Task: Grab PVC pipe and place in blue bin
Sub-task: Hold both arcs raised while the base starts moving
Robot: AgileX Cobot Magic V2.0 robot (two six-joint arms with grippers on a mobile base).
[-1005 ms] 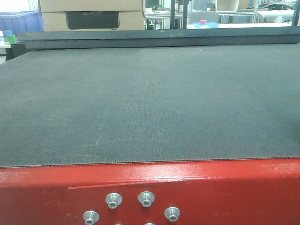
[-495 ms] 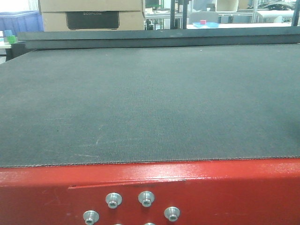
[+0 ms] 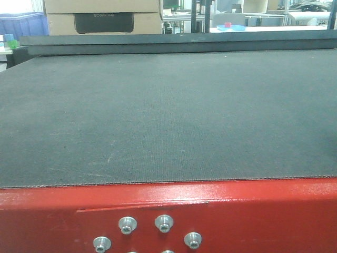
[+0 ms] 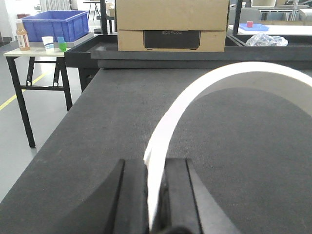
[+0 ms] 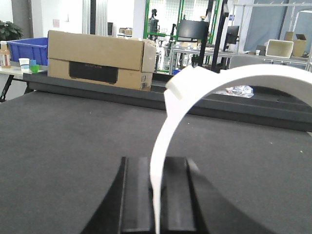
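My left gripper [image 4: 155,168] is shut on the thin wall of a white curved PVC pipe [image 4: 195,92], which arcs up and off to the right above the dark mat. My right gripper [image 5: 156,165] is shut on a white curved PVC pipe wall [image 5: 195,78] that arcs up and right, with a cut end at the upper left. A blue bin [image 4: 48,24] stands on a side table at the far left; it also shows in the right wrist view [image 5: 24,48] and the front view [image 3: 21,23]. The front view shows neither grippers nor pipe.
A dark mat [image 3: 168,116] covers the big table, with a red metal edge [image 3: 168,205] at the front. A cardboard box [image 4: 173,22] stands at the far edge. A bottle and cups [image 4: 46,43] sit by the bin on the side table.
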